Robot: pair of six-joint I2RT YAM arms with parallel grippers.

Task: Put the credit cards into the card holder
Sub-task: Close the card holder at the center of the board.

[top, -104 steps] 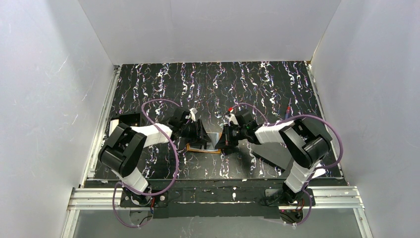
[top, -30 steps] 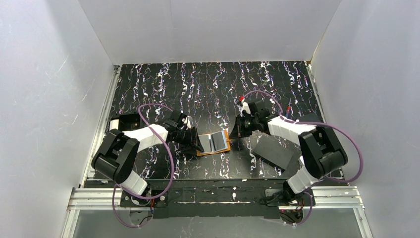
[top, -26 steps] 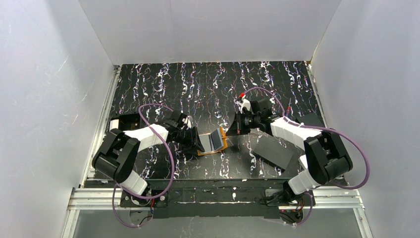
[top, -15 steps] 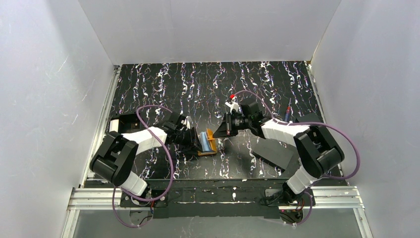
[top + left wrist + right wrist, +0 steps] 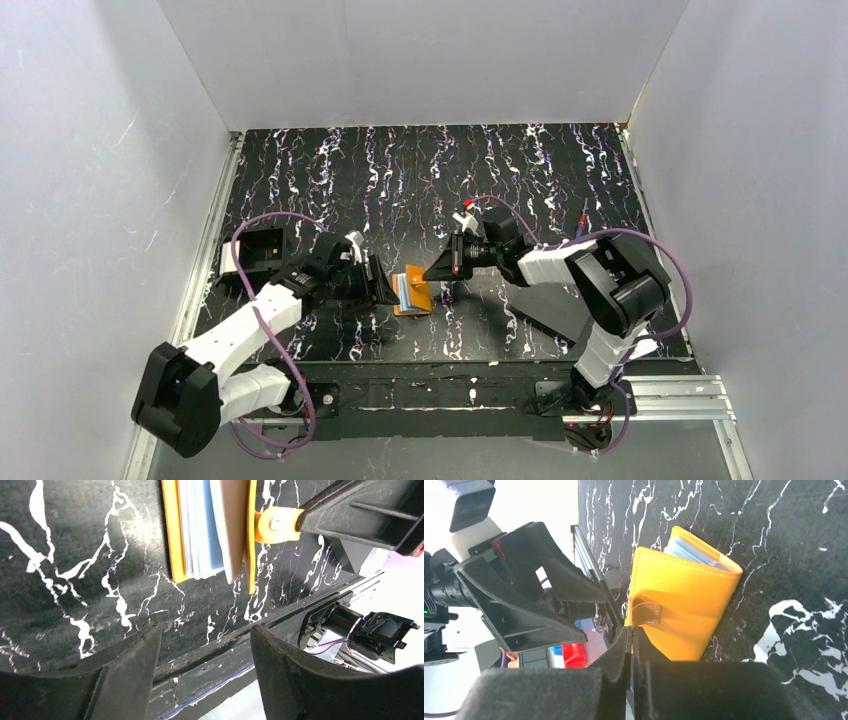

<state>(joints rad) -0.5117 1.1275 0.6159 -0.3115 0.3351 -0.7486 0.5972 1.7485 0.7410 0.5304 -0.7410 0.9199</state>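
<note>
An orange card holder (image 5: 412, 291) sits on a black, white-veined desk (image 5: 400, 170) between two robot arms, near the middle of the desk's front half. It is folded almost shut, its two orange covers a little apart, and pale blue sleeves (image 5: 207, 525) fan out between them. The left hand (image 5: 205, 635) hovers low over the desk with its fingers (image 5: 125, 675) spread wide and nothing between them. The holder lies just ahead of the fingertips and clear of them. The right hand (image 5: 631, 630) reaches in from the opposite side, its two fingers (image 5: 614, 680) pressed together. Their tips meet the end of the holder's snap tab (image 5: 274, 524), but the pictures do not show whether the tab is pinched between them. Seen from the right wrist, the holder's outer orange cover faces the lens and the blue sleeves peek out at its far edge. A flat dark slab (image 5: 552, 305) lies on the desk under the right arm, well apart from the holder. A small black box (image 5: 262, 248) stands near the desk's left edge, behind the left arm. Purple cables (image 5: 640, 245) loop over both arms, and plain white walls (image 5: 420, 60) close in the desk on three sides
</note>
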